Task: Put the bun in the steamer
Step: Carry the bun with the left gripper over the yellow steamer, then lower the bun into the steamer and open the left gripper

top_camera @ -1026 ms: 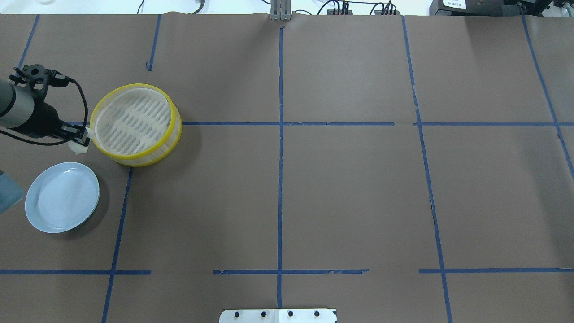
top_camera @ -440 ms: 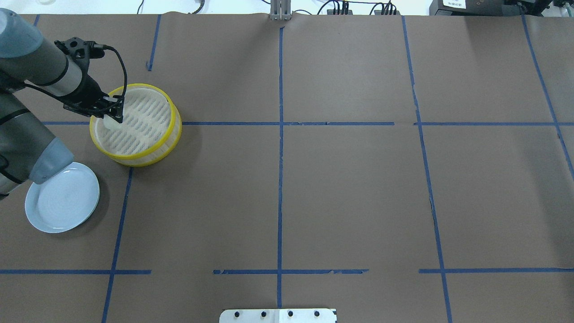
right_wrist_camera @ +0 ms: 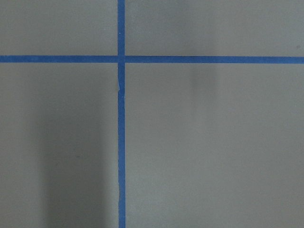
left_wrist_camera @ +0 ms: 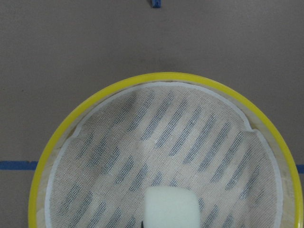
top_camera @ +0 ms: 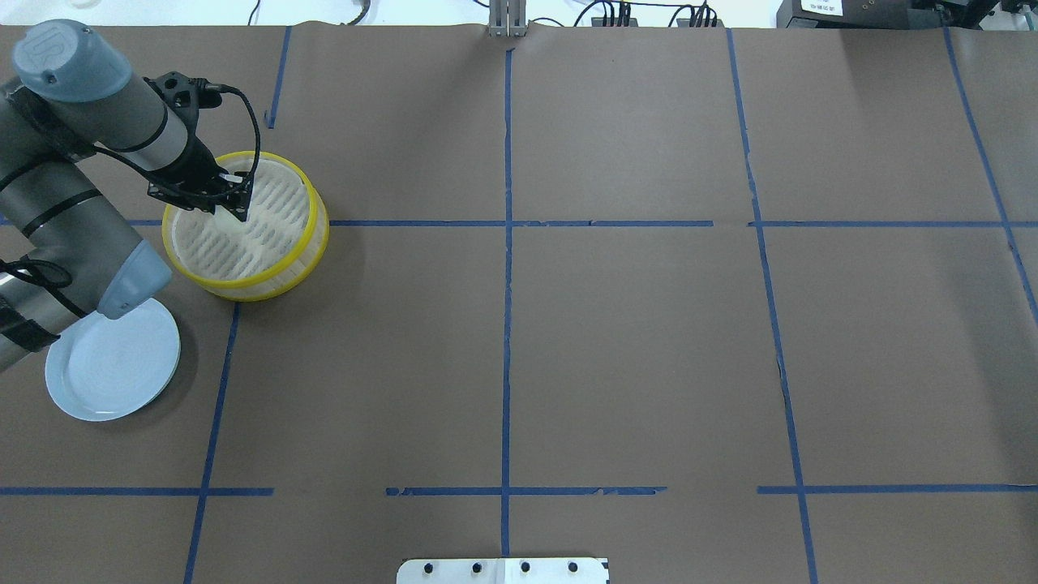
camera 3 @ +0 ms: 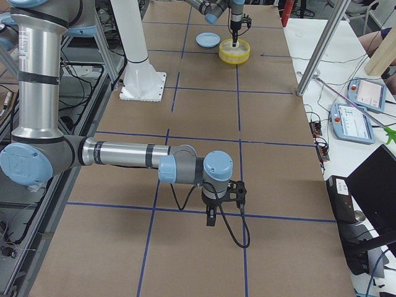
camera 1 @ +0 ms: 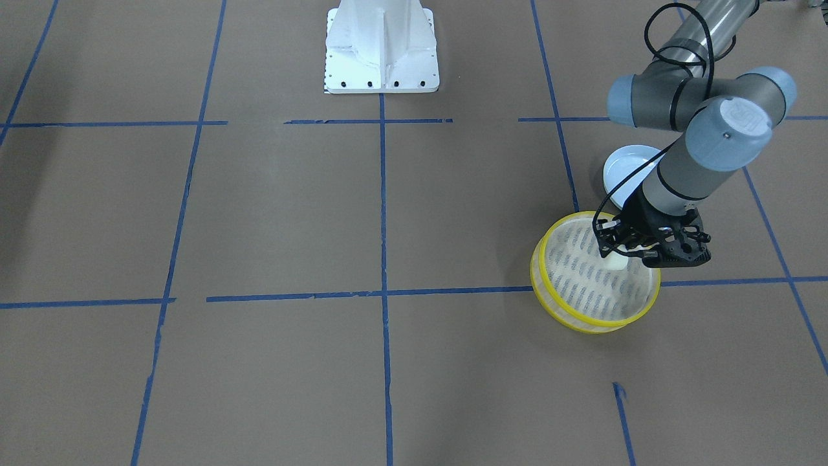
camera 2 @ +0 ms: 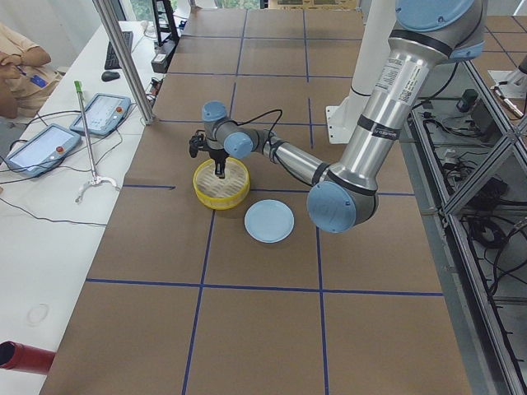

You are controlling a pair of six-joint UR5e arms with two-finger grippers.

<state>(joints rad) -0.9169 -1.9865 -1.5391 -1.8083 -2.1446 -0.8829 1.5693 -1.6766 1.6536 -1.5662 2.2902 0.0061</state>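
The bun (left_wrist_camera: 171, 206) sits pinched between the fingers of my left gripper (top_camera: 233, 209), inside the ring of the steamer (left_wrist_camera: 161, 77). On the wrist feed it shows as a cream block low in the picture, over the mesh liner and the slatted bottom. It is nearer the middle than the robot-side rim. I cannot tell from any feed whether it touches the liner or hangs just above it.

From the front camera, the gripper points down into the basket, with its black body over the rim on the robot's side. The steamer stands on the brown table (top_camera: 632, 341), astride a blue tape line (top_camera: 422, 223). A pale blue plate (top_camera: 113, 373) lies near it, closer to the robot and apart from the basket. The left arm's elbow overlaps the plate's edge in the overhead view.

My right gripper (camera 3: 210, 221) is well away at the other end of the table, pointing down clear of the paper. I only see it from the side camera, so I cannot tell if its fingers are spread or together. Its wrist feed shows crossing tape lines on bare paper.
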